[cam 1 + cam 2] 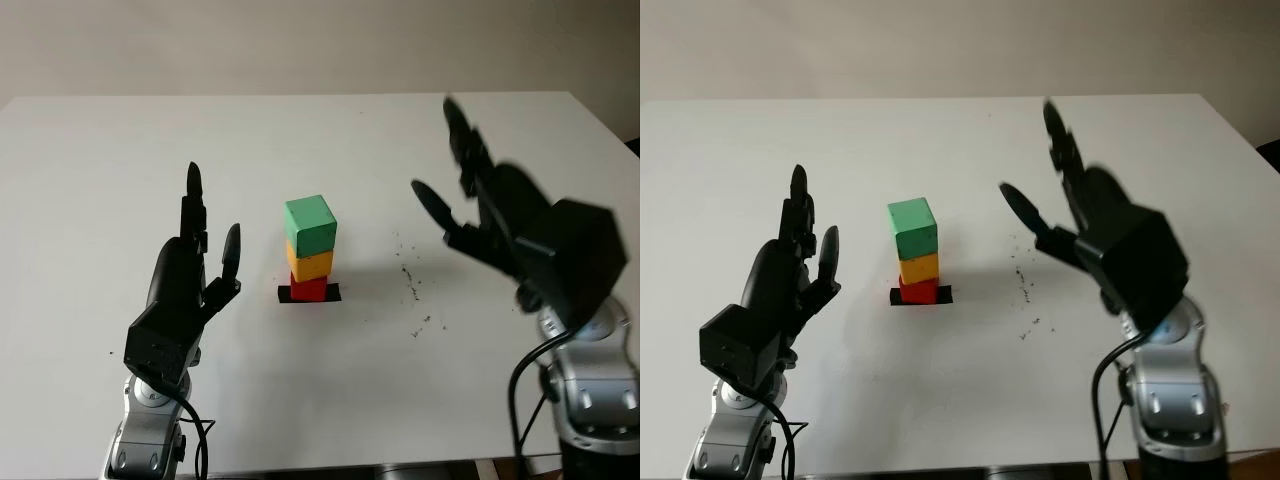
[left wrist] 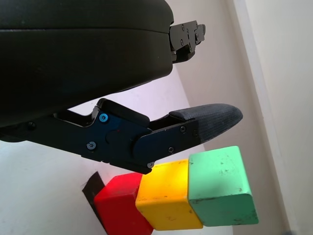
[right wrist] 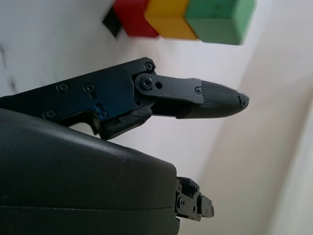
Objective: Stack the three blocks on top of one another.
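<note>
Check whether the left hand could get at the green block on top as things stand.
Probably yes: the left hand is open beside the stack, and nothing stands between it and the green block.

Two head cameras sit side by side above the near edge of a white table (image 1: 100, 150), facing forward and down. Both take in the same three-block stack (image 1: 310, 250) near the table's middle, with the left hand (image 1: 185, 290) and the right hand (image 1: 490, 215) raised on either side of it, well apart from it; the stack sits slightly further left in the right eye's picture. Each wrist camera looks from very close along its own hand's black shell, past one finger (image 2: 205, 120), toward that same stack (image 3: 186, 17), seen sideways from opposite sides.
</note>
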